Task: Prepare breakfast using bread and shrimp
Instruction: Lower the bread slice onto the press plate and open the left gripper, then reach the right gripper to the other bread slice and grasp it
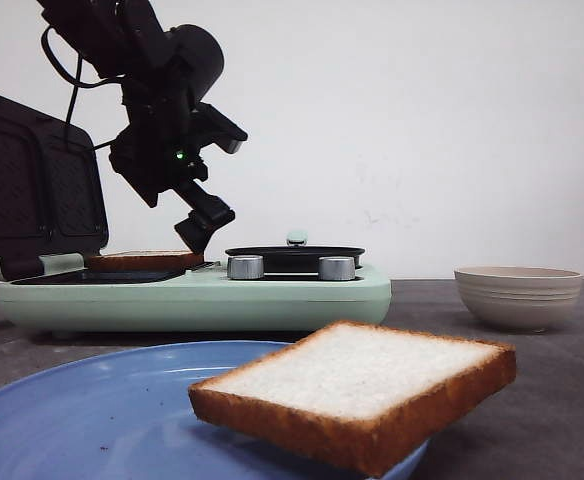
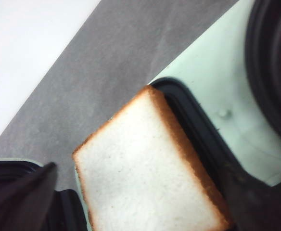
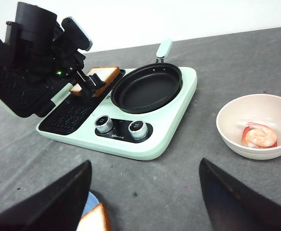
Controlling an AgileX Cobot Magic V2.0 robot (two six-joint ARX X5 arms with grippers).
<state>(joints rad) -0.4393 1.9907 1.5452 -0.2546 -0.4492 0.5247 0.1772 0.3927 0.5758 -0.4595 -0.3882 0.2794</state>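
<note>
From my remote seat I first look at the grey surface (image 3: 236, 72), and on it the biggest thing is the mint-green breakfast machine (image 3: 169, 130), with its waffle lid (image 1: 27, 190) open and standing up on the robot's left, a black round pan (image 3: 147, 86) on its other half and two silver knobs (image 1: 245, 267) at the front. The left arm reaches down over the grill side, and the left end effector (image 1: 200, 228) is at the edge of one slice of bread (image 2: 145, 168); its fingers stand on both sides of the slice, but I cannot tell if they grip it or are already loose. This slice sits at the far end of the grill plate (image 3: 70, 115), partly over the rim, so I judge that the step in hand is to lay it flat inside. To do this well I would lower slowly, keep the slice level, move it toward the middle of the plate and open only when it rests, then lift straight up so the crust does not catch. The second slice of bread (image 1: 357, 390) waits on the blue plate (image 1: 92, 410), close to the front camera. The right end effector (image 3: 145, 192) hovers wide open and empty near that plate. The shrimp (image 3: 261, 137) lies in the beige bowl (image 3: 227, 125), on the robot's right, well apart from the machine.
</note>
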